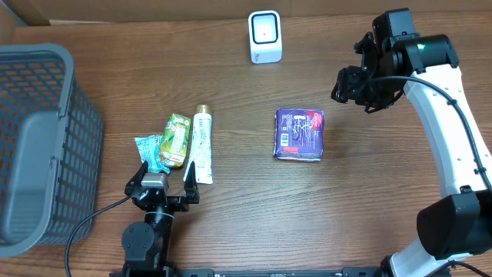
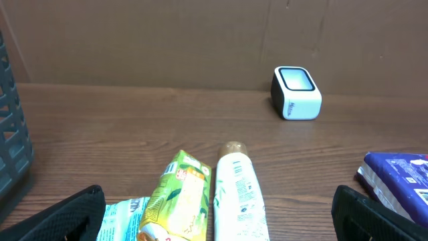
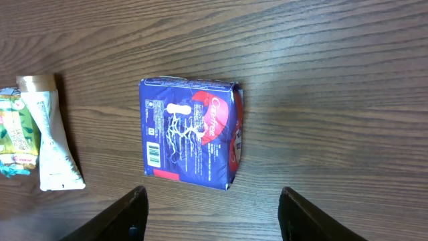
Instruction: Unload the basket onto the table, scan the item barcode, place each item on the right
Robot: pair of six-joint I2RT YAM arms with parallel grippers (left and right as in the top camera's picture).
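Blue packet (image 1: 299, 134) is lying flat near the middle of the wooden table (image 1: 369, 192), with a small barcode (image 3: 154, 152) facing up close to one of its edges. A white scanner (image 1: 265, 36) is standing upright at the far edge of the table, well apart from the packet. I am holding my right pincer (image 1: 350, 86) in the air, off to the right of the packet and a little farther back; its two fingers (image 3: 134, 207) are standing spread apart, pinching nothing and touching nothing, and its camera is looking straight down on the packet. I am keeping my left pincer (image 1: 164, 175) up in the air near the front edge of the table, spread wide and empty. Just beyond its fingertips three things are lying together: a white tube (image 1: 202, 146), a green pouch (image 1: 176, 141) beside it, and a teal wrapper (image 1: 148, 150) on the pouch's other side. A grey mesh basket (image 1: 46, 61) is sitting at the left edge of the table.
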